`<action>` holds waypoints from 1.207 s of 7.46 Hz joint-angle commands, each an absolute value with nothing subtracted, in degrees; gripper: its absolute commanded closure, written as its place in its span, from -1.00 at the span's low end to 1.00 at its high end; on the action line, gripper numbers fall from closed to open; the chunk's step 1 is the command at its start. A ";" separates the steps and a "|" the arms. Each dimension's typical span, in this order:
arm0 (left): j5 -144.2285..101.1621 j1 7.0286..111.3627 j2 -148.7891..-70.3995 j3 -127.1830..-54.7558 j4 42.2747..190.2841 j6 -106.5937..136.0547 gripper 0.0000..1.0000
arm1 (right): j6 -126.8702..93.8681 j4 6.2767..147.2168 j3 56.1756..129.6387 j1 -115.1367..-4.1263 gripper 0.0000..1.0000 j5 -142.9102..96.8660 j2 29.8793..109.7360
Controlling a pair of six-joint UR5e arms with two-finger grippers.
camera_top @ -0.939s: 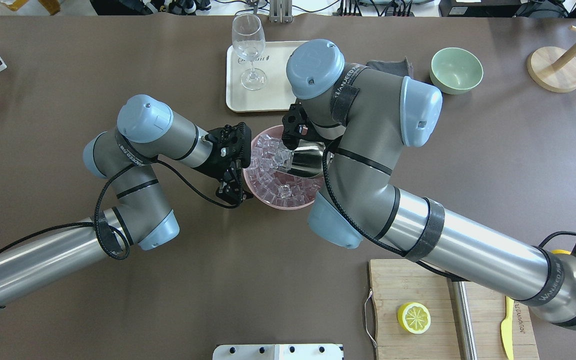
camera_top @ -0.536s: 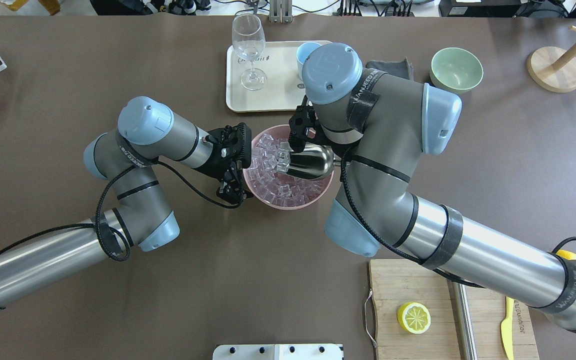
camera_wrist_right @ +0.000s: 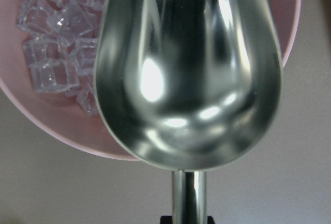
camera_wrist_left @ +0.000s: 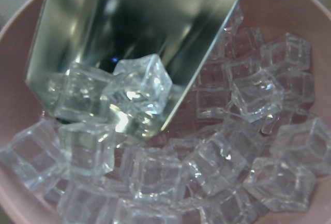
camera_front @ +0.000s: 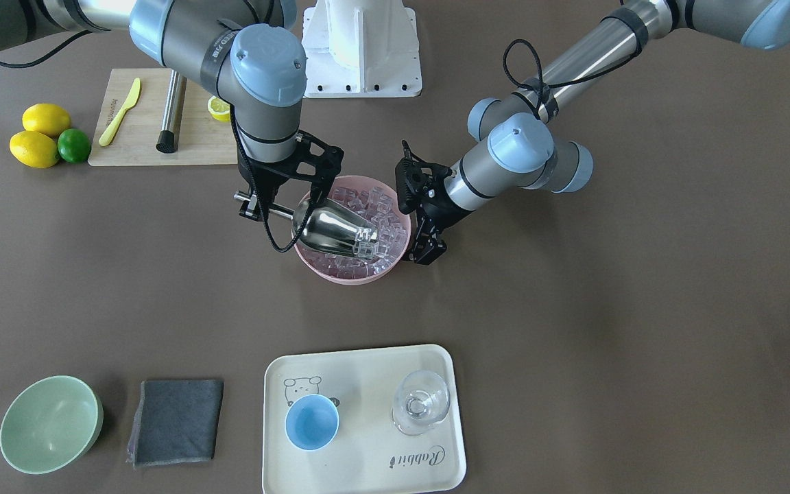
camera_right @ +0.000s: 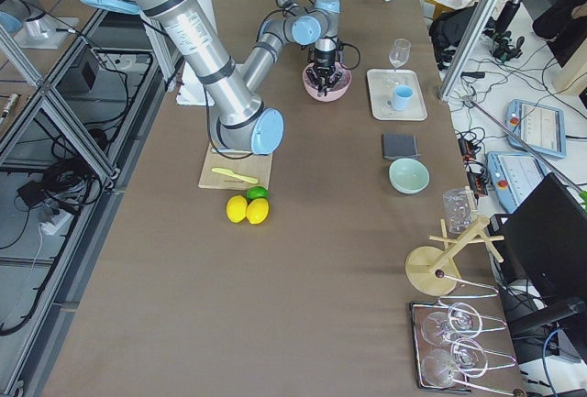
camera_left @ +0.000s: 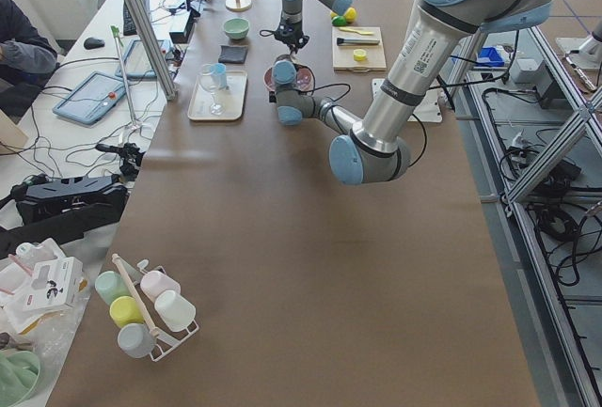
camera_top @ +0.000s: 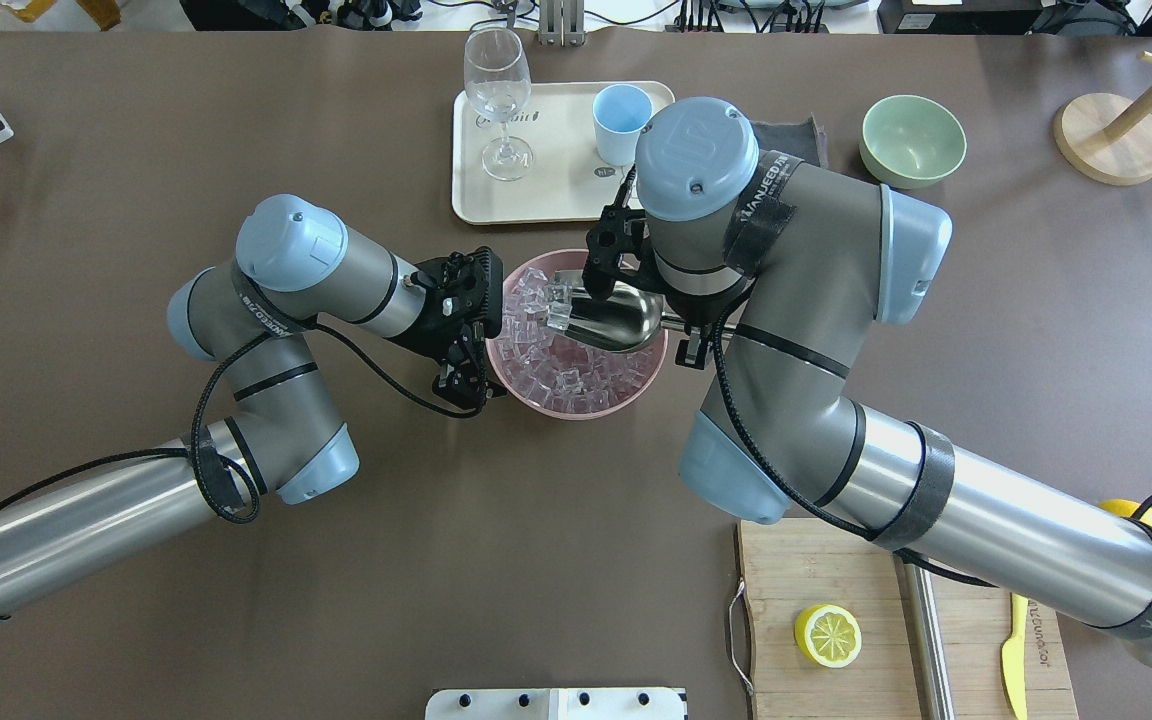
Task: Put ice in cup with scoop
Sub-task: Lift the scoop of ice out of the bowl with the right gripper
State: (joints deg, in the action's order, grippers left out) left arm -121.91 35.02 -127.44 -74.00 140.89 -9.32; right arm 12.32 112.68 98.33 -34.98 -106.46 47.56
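The scoop (camera_top: 616, 318), clamped by the right gripper (camera_front: 256, 201), is still in the bowl (camera_top: 576, 408) with ice (camera_wrist_left: 139, 87) at its lip, so carrying has yet to begin. The cup (camera_top: 620, 118) stands empty on the tray (camera_top: 536, 195). The jaws of the left gripper (camera_top: 464, 378) cannot be told.

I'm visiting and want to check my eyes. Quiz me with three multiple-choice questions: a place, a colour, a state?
1. Where is the blue cup? A on the tray beside the wine glass; B on the floor; C held up by an arm.
2. What colour is the bowl holding the ice? A green; B pink; C white.
3. The cup is: A full of ice; B tipped over; C empty.
Answers: A, it stands on the tray by the glass. B, the bowl's rim is pink. C, only its blue inside shows.
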 commanded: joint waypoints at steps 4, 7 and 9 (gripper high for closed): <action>-121.82 34.98 -127.09 -73.92 140.98 -9.49 -0.95 | 6.95 92.97 104.06 -35.16 1.00 -109.51 55.00; -121.38 34.89 -127.00 -73.92 141.06 -9.58 -0.95 | 4.84 86.66 105.29 -36.12 1.00 -110.39 58.09; -120.94 34.81 -127.00 -73.92 141.06 -9.58 -0.95 | 4.83 83.18 105.64 -38.13 1.00 -111.44 63.34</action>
State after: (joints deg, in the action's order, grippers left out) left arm -121.36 34.89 -127.01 -73.92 141.06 -9.58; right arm 4.97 86.67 105.26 -36.48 -110.49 59.11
